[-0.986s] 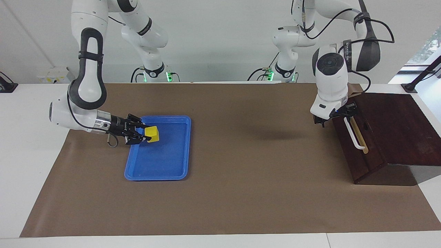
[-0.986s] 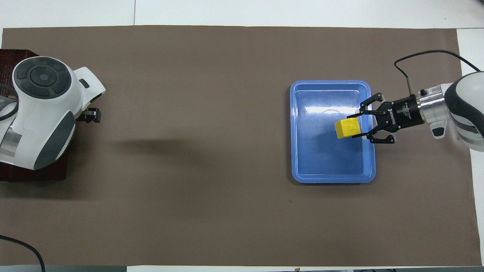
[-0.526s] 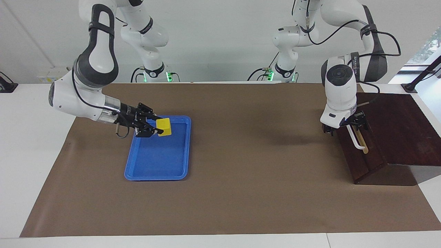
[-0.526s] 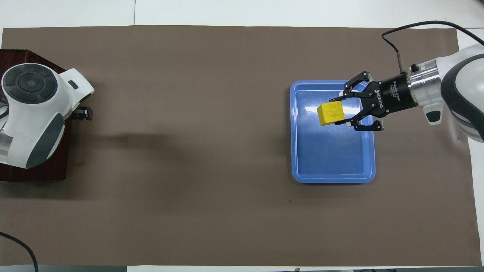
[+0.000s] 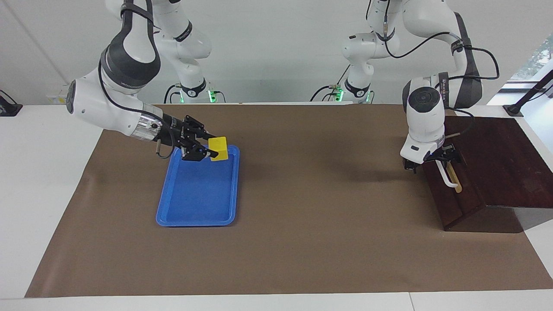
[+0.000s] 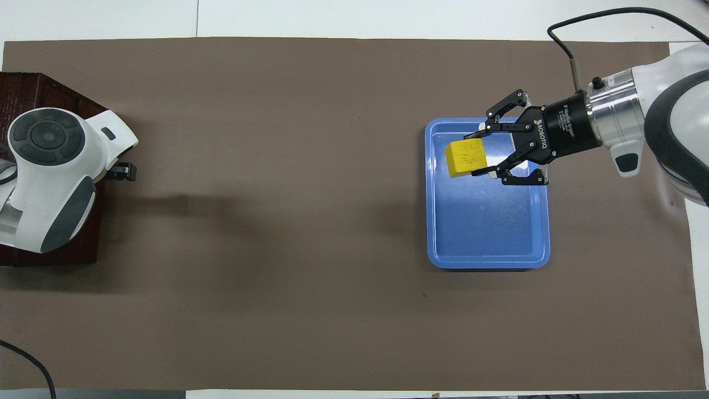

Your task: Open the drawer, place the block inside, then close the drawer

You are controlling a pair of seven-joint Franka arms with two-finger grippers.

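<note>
My right gripper (image 5: pixel 211 151) is shut on the block (image 5: pixel 218 148), a small yellow cube, and holds it in the air over the end of the blue tray (image 5: pixel 194 211) away from the robots. From above, the block (image 6: pixel 466 157) hangs over the tray (image 6: pixel 487 244) near its edge toward the left arm's end. The dark brown drawer (image 5: pixel 449 203) stands closed at the left arm's end of the table. My left gripper (image 5: pixel 430 162) is open, its fingers straddling the robot-side end of the white handle (image 5: pixel 447 178). In the overhead view the left arm hides most of the drawer (image 6: pixel 33 91).
A brown mat (image 5: pixel 302 216) covers the table between the tray and the drawer. White table edges border it, and the wooden cabinet top (image 5: pixel 497 155) stretches away past the drawer front.
The right gripper has lifted the block out of the tray and carried it toward the left arm's end. The left gripper has come down onto the handle's end.
</note>
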